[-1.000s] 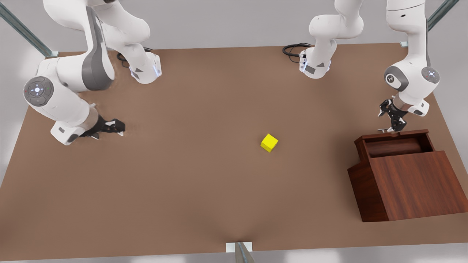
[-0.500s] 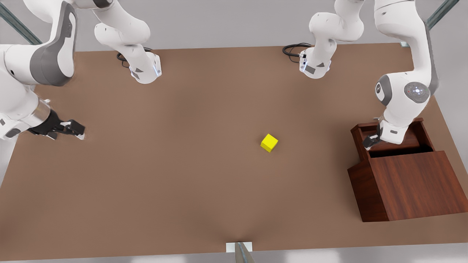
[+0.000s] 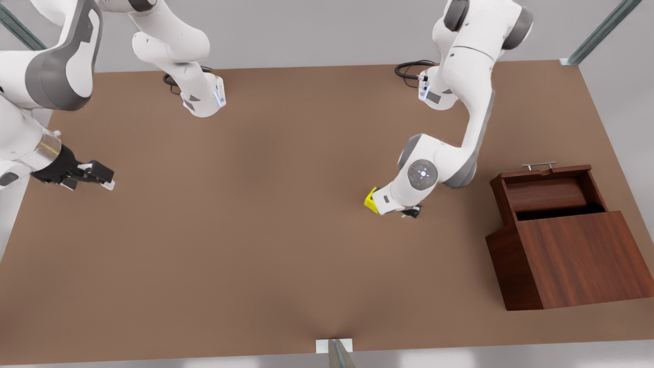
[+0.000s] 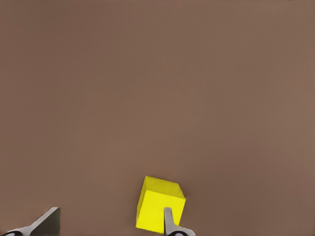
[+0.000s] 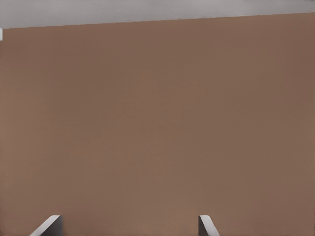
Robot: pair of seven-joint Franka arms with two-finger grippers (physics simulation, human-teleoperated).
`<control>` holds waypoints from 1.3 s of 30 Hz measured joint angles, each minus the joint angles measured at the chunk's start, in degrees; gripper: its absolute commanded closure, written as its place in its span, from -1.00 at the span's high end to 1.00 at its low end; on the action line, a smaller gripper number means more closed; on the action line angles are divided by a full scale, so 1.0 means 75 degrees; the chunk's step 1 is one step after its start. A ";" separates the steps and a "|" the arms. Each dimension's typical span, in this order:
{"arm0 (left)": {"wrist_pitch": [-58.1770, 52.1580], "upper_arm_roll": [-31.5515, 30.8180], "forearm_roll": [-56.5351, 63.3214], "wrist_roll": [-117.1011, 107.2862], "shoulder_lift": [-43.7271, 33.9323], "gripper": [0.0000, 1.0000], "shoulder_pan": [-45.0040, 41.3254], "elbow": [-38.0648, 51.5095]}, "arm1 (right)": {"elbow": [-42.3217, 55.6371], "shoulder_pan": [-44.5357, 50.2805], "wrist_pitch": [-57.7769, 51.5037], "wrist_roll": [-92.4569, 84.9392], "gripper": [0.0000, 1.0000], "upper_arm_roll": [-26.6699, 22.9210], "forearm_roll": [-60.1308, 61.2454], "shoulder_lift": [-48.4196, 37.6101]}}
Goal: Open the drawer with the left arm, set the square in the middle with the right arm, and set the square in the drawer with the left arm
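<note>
Two arms are working over the brown worktop (image 3: 265,245). On the front view's right, the left arm (image 3: 462,128) is reaching down toward the middle, and its tool, the left tool (image 3: 409,211), is hanging low just beside the square (image 3: 370,199). From that view the arm's white wrist is covering most of the yellow cube, leaving one corner peeking out on the wrist's left side. In the left wrist view the left tool (image 4: 110,223) is standing spread wide, with nothing between its fingertips (image 4: 49,220); the square (image 4: 160,204) is sitting on the bare worktop (image 4: 157,88), and one fingertip is overlapping the cube's near face, so the cube is lying off toward that finger rather than centred in the gap. Whether that finger is touching the cube I cannot tell.

Well apart, toward the front view's right edge, the drawer (image 3: 549,191) is standing pulled out of the wooden box (image 3: 572,255), its hollow showing and its silver handle (image 3: 538,165) pointing away from the box.

On the front view's left, the right arm (image 3: 46,97) is waiting near the worktop's edge, far from the square. The right tool (image 3: 104,181) is hovering over bare worktop; in the right wrist view the right tool (image 5: 129,225) is spread wide and gripping nothing.
</note>
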 measured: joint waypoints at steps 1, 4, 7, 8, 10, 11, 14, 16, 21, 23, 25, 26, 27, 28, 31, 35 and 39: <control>0.0146 0.0000 -0.0018 -0.0059 0.0160 1.00 -0.0131 -0.0002 | 0.0047 -0.0057 0.0087 -0.0003 1.00 -0.0001 0.0019 0.0153; 0.0515 0.0024 -0.0009 -0.0348 0.0516 1.00 -0.0331 -0.0061 | 0.0182 -0.0051 0.0014 -0.0013 1.00 -0.0001 0.0016 0.0037; 0.0709 0.0036 0.0011 -0.0349 0.0678 1.00 -0.0476 -0.0275 | 0.0182 0.0005 -0.0005 -0.0002 1.00 0.0011 0.0015 0.0022; 0.0840 0.0035 0.0043 -0.0342 0.0607 1.00 -0.0475 -0.0526 | 0.0177 -0.0014 -0.0010 -0.0009 1.00 0.0010 0.0022 0.0014; 0.1445 0.0036 0.0102 -0.0337 0.0397 1.00 -0.0475 -0.1230 | 0.0192 -0.0014 -0.0133 0.0041 1.00 0.0010 0.0011 -0.0022; 0.1608 0.0035 0.0135 -0.0337 0.0323 1.00 -0.0523 -0.1478 | 0.0184 -0.0015 -0.0118 0.0049 1.00 0.0020 0.0022 0.0008; 0.2112 0.0035 0.0223 -0.0337 0.0090 1.00 -0.0642 -0.2169 | 0.0182 0.0053 -0.0431 0.0056 1.00 0.0011 0.0045 -0.0021; 0.2119 0.0035 0.0254 -0.0326 0.0011 1.00 -0.0734 -0.2346 | 0.0201 0.0020 -0.0434 0.0062 1.00 0.0010 0.0064 -0.0027; 0.2078 0.0059 0.0504 -0.0303 -0.0002 1.00 -0.0840 -0.2369 | 0.0183 0.0077 -0.0434 0.0040 1.00 -0.0024 0.0502 -0.0057; 0.2038 0.0070 0.0624 -0.0302 -0.0002 1.00 -0.0846 -0.2369 | 0.0183 0.0008 -0.0397 0.0045 1.00 -0.0024 0.0524 -0.0022; 0.2030 0.0093 0.0761 -0.0302 0.0016 1.00 -0.0845 -0.2363 | 0.0195 -0.0035 -0.0390 0.0045 1.00 -0.0026 0.0513 -0.0026; 0.2041 0.0094 0.0810 -0.0302 0.0043 1.00 -0.0850 -0.2358 | 0.0195 0.0032 -0.0386 0.0045 1.00 -0.0024 0.0514 -0.0022; 0.2074 0.0105 0.0847 -0.0302 0.0076 1.00 -0.0837 -0.2358 | 0.0195 0.0056 -0.0397 0.0045 1.00 -0.0024 0.0539 -0.0033; 0.2099 0.0106 0.0875 -0.0302 0.0111 1.00 -0.0838 -0.2358 | 0.0195 0.0030 -0.0397 0.0034 1.00 -0.0025 0.0494 -0.0034; 0.2177 0.0141 0.1017 -0.0314 0.0249 1.00 -0.0838 -0.2334 | 0.0195 -0.0016 -0.0392 0.0038 1.00 -0.0019 0.0375 -0.0021; 0.2284 0.0139 0.1114 -0.0314 0.0427 1.00 -0.0839 -0.2327 | 0.0183 -0.0066 -0.0427 0.0046 1.00 -0.0017 0.0366 -0.0004; 0.2343 0.0131 0.1141 -0.0325 0.0513 0.40 -0.0827 -0.2304 | 0.0184 0.0017 -0.0397 0.0045 1.00 -0.0013 0.0339 0.0070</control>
